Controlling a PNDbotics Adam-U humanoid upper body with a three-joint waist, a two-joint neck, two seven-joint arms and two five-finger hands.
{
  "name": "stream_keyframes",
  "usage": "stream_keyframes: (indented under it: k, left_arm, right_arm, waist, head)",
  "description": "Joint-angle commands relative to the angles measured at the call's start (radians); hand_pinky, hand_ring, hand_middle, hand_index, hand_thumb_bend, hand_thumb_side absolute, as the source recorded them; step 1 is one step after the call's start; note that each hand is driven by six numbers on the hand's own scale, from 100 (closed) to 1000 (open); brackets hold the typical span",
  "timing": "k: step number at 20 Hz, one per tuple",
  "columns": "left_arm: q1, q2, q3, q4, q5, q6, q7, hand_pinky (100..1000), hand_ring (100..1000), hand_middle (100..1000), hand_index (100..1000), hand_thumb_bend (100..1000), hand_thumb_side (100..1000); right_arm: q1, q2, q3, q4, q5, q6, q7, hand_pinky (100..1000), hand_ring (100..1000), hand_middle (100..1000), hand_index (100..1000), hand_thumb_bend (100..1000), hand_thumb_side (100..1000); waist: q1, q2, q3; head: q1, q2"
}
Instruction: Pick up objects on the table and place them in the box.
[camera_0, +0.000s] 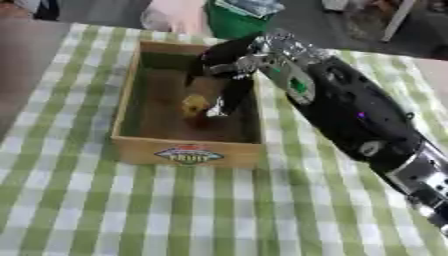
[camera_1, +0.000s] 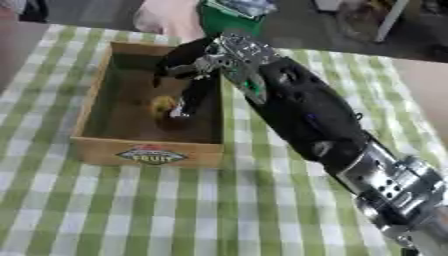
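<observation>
Checked cloth (camera_0: 79, 210) in green and white covers much of the table. Toward the left of the scene sits an open wooden box (camera_0: 129, 100), shallow, with light side walls and a darker brown floor. Its near wall carries a colourful label (camera_0: 188, 155) with the word "FRUIT" on it.

Inside the box, near its middle, there is a small yellow object (camera_0: 194, 104) with a dark reddish part just below it; its exact shape cannot be made out. It appears to be low in the box, though it is unclear whether it touches the floor.

Right beside that object is the robot's right hand (camera_0: 229, 67), black with silver parts, reaching down over the box's right wall. Its dark fingers (camera_0: 233, 95) point downward into the box, their tips just beside the yellow object. They are not closed on it but merely next to it.

Further right, the thick black forearm (camera_0: 350, 112) runs diagonally across the cloth toward the lower right corner, ending in silver joints.
</observation>
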Motion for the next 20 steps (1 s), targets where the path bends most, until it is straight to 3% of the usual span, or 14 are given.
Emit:
stream_keyframes:
  k: [1, 6, 10, 13, 14, 17, 20]
  left_arm:
    - [-0.004, 0.015, 0.006, -0.017, 0.003, -0.001, 0.0, 455, 424, 506, 695, 100, 707]
    - [-0.003, 0.017, 0.01, -0.017, 0.0, -0.002, 0.004, 456, 424, 506, 695, 100, 708]
    - [-0.003, 0.015, 0.014, -0.017, -0.002, -0.004, 0.01, 456, 425, 506, 695, 100, 708]
    - [-0.004, 0.017, 0.019, -0.017, -0.005, -0.006, 0.016, 456, 425, 506, 695, 100, 708]
    - [-0.005, 0.017, 0.02, -0.017, -0.006, -0.006, 0.018, 456, 425, 507, 695, 100, 708]
    - [-0.008, 0.017, 0.022, -0.017, -0.008, -0.007, 0.022, 456, 426, 507, 695, 100, 709]
    - [-0.013, 0.015, 0.025, -0.017, -0.009, -0.01, 0.026, 456, 426, 507, 696, 100, 709]
  right_arm:
    - [-0.034, -0.043, -0.03, -0.053, -0.001, 0.023, -0.028, 855, 958, 914, 929, 350, 716]
    - [-0.031, -0.113, -0.059, -0.148, -0.059, 0.061, -0.048, 841, 943, 895, 910, 289, 744]
    - [0.012, -0.196, -0.108, -0.32, -0.139, 0.128, -0.098, 826, 919, 866, 885, 193, 770]
    - [0.087, -0.297, -0.157, -0.498, -0.222, 0.192, -0.15, 813, 901, 847, 873, 155, 781]
    - [0.117, -0.331, -0.18, -0.55, -0.252, 0.222, -0.17, 802, 887, 828, 862, 100, 760]
    - [0.214, -0.42, -0.249, -0.681, -0.348, 0.325, -0.24, 798, 871, 803, 860, 100, 657]
    - [0.327, -0.485, -0.315, -0.79, -0.444, 0.414, -0.332, 767, 836, 768, 836, 100, 623]
  waist:
    - [0.011, -0.024, -0.003]
    - [0.016, -0.028, -0.016]
    - [0.022, -0.028, -0.029]
    - [0.022, -0.026, -0.038]
    - [0.024, -0.025, -0.043]
    - [0.031, -0.024, -0.056]
    - [0.04, -0.023, -0.07]
  head:
    - [0.005, 0.002]
    - [0.016, 0.001]
    - [0.027, 0.002]
    - [0.037, 0.005]
    - [0.04, 0.006]
    - [0.047, 0.004]
    - [0.053, -0.002]
